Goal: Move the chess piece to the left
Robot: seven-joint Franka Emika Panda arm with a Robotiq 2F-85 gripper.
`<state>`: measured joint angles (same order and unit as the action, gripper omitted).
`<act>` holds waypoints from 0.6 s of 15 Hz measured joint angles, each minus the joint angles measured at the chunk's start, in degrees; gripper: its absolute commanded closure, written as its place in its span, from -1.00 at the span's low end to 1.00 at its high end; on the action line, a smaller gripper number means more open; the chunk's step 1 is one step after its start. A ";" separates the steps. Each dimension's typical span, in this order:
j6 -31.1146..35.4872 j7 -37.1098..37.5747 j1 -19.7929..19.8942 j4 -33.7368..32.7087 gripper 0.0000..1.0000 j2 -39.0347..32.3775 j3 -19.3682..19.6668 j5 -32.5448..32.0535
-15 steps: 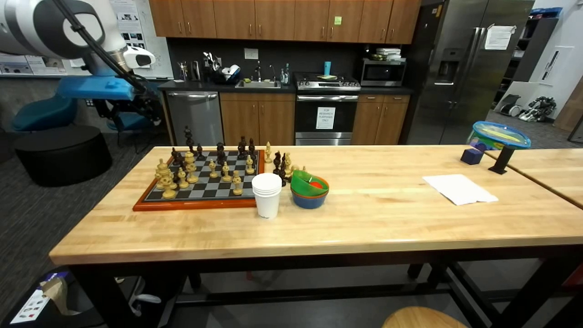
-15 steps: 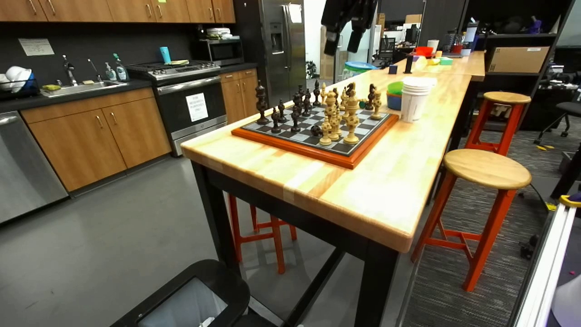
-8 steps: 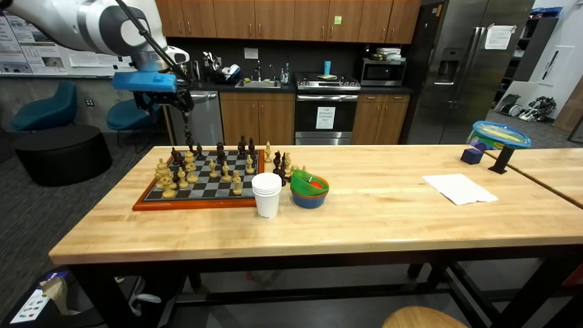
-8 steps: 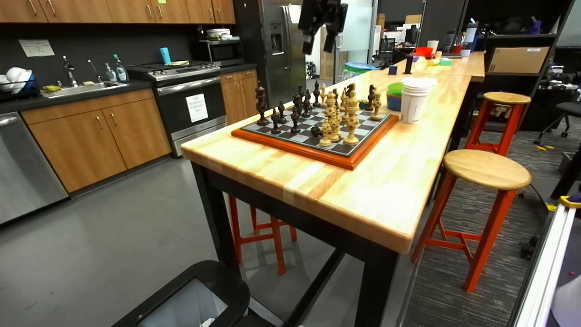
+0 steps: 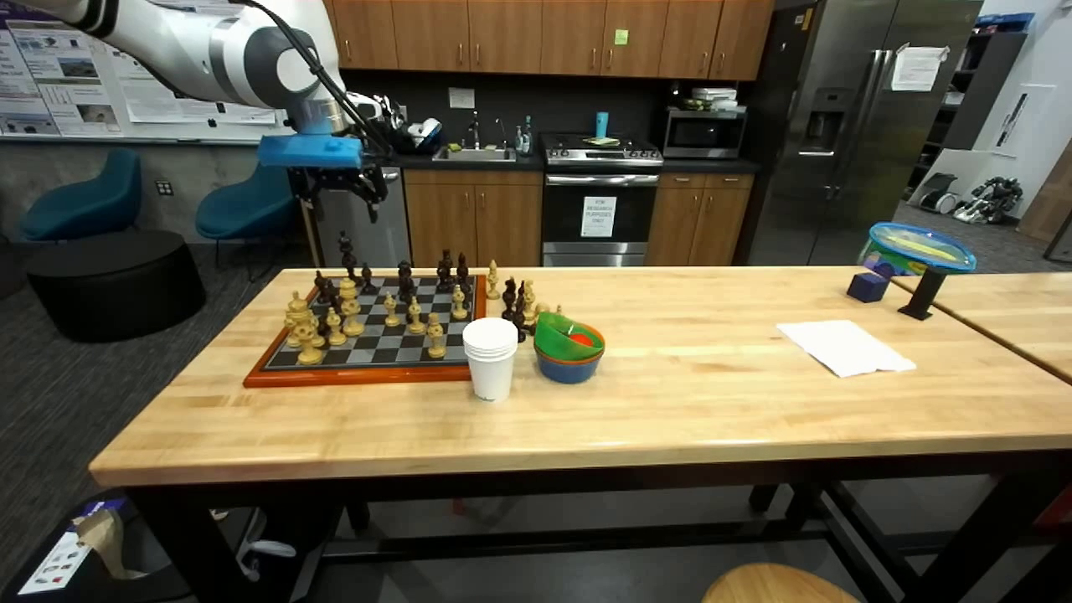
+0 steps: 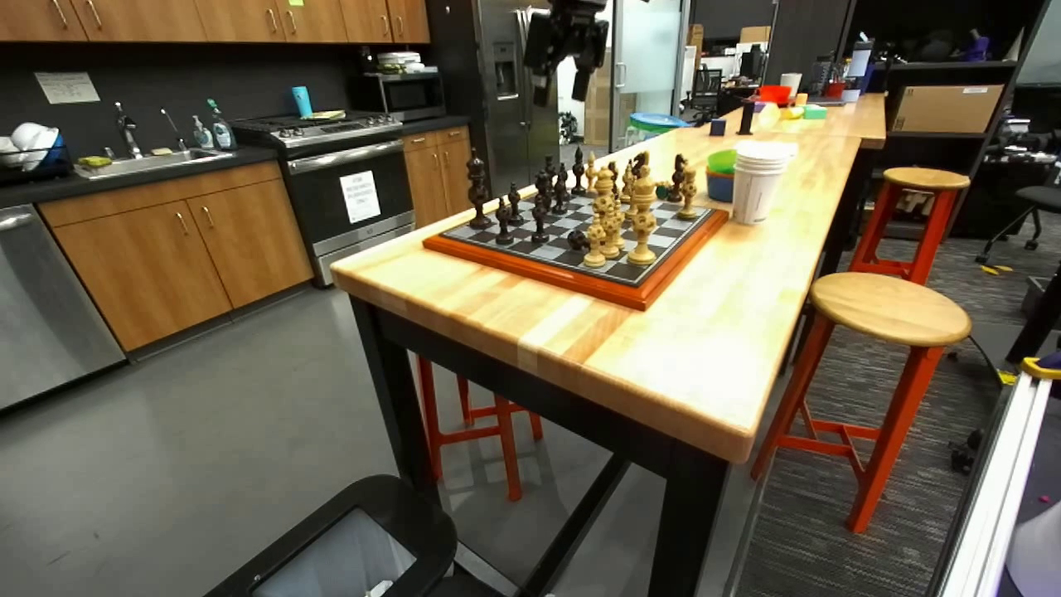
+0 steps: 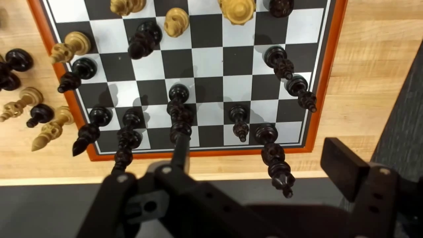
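The chessboard (image 5: 360, 379) has a red-brown rim (image 6: 539, 268) and carries dark and light pieces. The frames do not show which piece the task means. A tall dark piece (image 7: 272, 153) stands upright near a board corner, also in both exterior views (image 5: 347, 249) (image 6: 477, 192). In the wrist view it appears between the fingers of my gripper (image 7: 262, 157), which is open and empty. In both exterior views my gripper (image 5: 360, 197) (image 6: 561, 89) hangs above the board, apart from every piece. A small dark piece (image 6: 578, 240) seems to lie on its side.
A stack of white cups (image 5: 491, 360) and blue and green bowls (image 5: 569, 362) stand beside the board. Several off-board pieces (image 5: 521, 310) crowd near them. A paper sheet (image 5: 846, 347) and a dark cube (image 5: 868, 287) lie farther along the wooden table (image 5: 670, 419).
The arm has moved right in an exterior view where the whole arm shows, coming near the tall dark piece. The gripper has stayed open. The pieces and board have not moved.
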<state>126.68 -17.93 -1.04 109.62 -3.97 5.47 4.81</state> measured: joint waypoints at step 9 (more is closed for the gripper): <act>-0.80 0.40 3.08 -5.18 -1.00 -5.26 -0.86 0.39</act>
<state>125.88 -17.54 2.04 104.44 -9.24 4.61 5.20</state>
